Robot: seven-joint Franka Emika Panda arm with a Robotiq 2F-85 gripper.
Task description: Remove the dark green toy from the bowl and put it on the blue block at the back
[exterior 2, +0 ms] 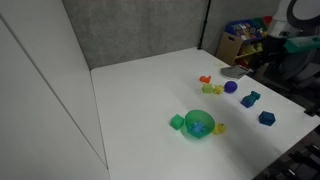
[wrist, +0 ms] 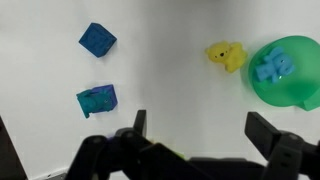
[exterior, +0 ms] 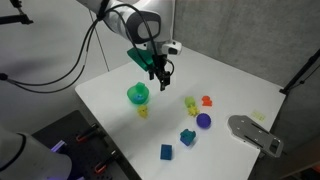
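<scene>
The bright green bowl (wrist: 292, 88) is at the right edge of the wrist view and shows in both exterior views (exterior: 138, 96) (exterior 2: 200, 125). A small toy (wrist: 272, 66), teal-blue in this view, lies inside it. Two blue blocks stand apart from the bowl: a deep blue one (wrist: 97, 40) (exterior: 166, 152) (exterior 2: 266, 118) and a more teal one (wrist: 96, 100) (exterior: 187, 136) (exterior 2: 250, 99). My gripper (wrist: 200, 130) (exterior: 160, 70) is open and empty. It hangs above the table, over bare surface between the blocks and the bowl.
A yellow toy (wrist: 226, 55) (exterior: 142, 112) lies next to the bowl. A small green chunk (exterior 2: 177, 122) sits against the bowl's other side. A purple ball (exterior: 203, 120), a yellow-green toy (exterior: 190, 103), an orange toy (exterior: 207, 100) and a grey flat object (exterior: 255, 133) lie further off.
</scene>
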